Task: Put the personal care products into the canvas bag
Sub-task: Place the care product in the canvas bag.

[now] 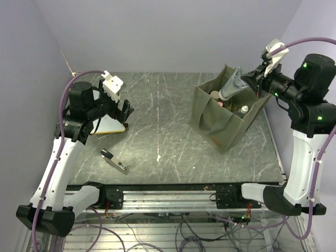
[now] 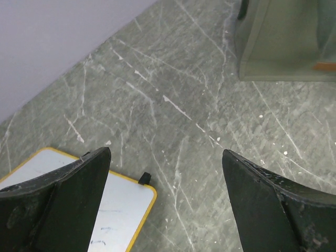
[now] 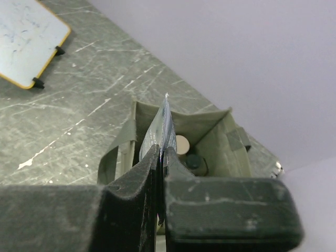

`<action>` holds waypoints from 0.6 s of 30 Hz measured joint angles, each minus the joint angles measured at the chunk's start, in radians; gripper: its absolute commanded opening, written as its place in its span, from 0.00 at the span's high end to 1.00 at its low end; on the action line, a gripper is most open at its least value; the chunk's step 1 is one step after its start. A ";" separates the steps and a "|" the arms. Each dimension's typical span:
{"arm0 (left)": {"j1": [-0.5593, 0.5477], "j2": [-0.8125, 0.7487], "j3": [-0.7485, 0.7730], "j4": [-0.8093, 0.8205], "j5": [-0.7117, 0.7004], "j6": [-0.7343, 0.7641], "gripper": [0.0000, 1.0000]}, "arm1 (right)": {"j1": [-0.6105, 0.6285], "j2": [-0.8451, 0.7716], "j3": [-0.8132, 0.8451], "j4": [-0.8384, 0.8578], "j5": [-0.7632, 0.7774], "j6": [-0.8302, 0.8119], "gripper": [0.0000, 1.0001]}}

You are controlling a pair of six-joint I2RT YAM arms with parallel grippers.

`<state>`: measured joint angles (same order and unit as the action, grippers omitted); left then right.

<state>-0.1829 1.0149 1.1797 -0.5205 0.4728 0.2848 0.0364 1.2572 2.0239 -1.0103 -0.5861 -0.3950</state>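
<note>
**Operator:** What did the top camera give?

**Observer:** Your right gripper hung at the far right of the surface. It was pinching the flat upper end of the translucent grey container. That container tilted down, its lower end inside the open mouth of the canvas bag. Several bottle caps showed inside the bag. Your left gripper was spread wide and held nothing, above the white board at the far left. The black-and-silver gadget lay nearer, apart from the board.

**Operator:** And the left wrist?

**Observer:** You had both fingers of the left gripper far apart, with bare surface between them. The yellow-edged board lay under the left finger. The bag stood well off at the top right, with an orange mark on its side.

**Operator:** The right wrist?

**Observer:** Your right gripper was pressed together on the thin edge of the grey container. The container pointed into the bag below it. A pale cap and a dark cap sat inside. The board lay far off at the upper left.
</note>
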 measured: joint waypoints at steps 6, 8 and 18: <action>-0.098 0.053 0.084 0.000 -0.013 0.014 0.01 | -0.093 -0.039 -0.018 0.008 -0.011 0.019 1.00; -0.132 0.080 0.121 0.002 -0.018 0.021 0.01 | -0.121 -0.047 -0.028 0.010 -0.013 0.023 1.00; -0.319 0.232 0.319 0.007 -0.027 0.052 0.01 | -0.225 -0.091 -0.118 0.025 0.027 0.032 1.00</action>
<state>-0.5022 1.2469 1.4990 -0.5133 0.4454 0.3370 -0.1890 1.1664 1.9060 -0.9852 -0.5591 -0.3626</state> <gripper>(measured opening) 0.992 0.017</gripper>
